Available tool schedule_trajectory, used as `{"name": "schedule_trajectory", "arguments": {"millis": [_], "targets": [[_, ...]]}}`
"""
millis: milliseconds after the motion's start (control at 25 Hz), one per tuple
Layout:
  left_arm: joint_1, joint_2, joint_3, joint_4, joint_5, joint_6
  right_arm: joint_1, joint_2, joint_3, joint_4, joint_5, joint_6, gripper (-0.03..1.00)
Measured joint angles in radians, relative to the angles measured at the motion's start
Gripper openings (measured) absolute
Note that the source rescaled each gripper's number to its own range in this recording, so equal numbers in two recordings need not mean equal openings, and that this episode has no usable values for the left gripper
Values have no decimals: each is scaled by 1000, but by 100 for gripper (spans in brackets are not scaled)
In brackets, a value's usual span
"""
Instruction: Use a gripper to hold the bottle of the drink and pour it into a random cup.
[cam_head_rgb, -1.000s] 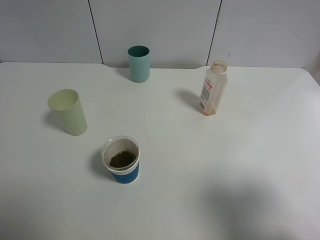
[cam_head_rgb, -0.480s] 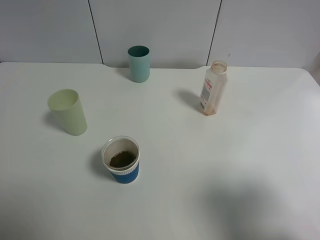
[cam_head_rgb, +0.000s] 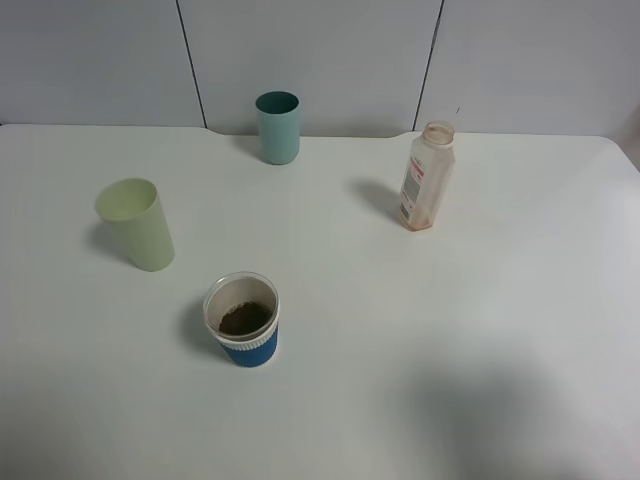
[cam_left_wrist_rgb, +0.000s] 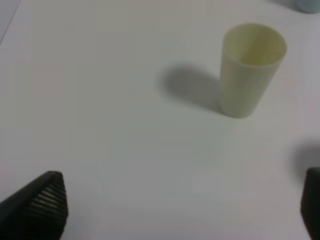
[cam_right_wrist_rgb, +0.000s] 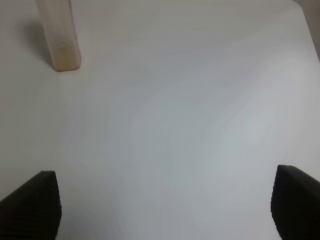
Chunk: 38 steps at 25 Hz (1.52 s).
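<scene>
The uncapped bottle (cam_head_rgb: 428, 177) stands upright far right on the bench (cam_head_rgb: 480, 330), apparently light, thin-walled and crushable, best gripped mid-body by the released, empty right claw (cam_right_wrist_rgb: 165, 205).

A white table (cam_head_rgb: 420, 330) fills nearly the whole scene, its top smooth and matte. Along its far edge runs a pale grey wall (cam_head_rgb: 320, 50) of flat panels, split by two thin dark seams, one left of centre and one right of centre. At the far right the table's corner is rounded. Light is soft and even, and a broad faint shadow lies on the near right of the tabletop.
</scene>
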<state>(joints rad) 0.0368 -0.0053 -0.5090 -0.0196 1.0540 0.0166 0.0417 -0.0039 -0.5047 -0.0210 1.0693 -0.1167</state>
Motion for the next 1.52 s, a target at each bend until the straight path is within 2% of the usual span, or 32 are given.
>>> {"name": "schedule_trajectory", "arguments": {"millis": [320,1520], "targets": [[0,0,0,1,0,0,-99,0,1,0,0,6,74],[0,0,0,1,0,0,-101,0,1,0,0,6,74]]}}
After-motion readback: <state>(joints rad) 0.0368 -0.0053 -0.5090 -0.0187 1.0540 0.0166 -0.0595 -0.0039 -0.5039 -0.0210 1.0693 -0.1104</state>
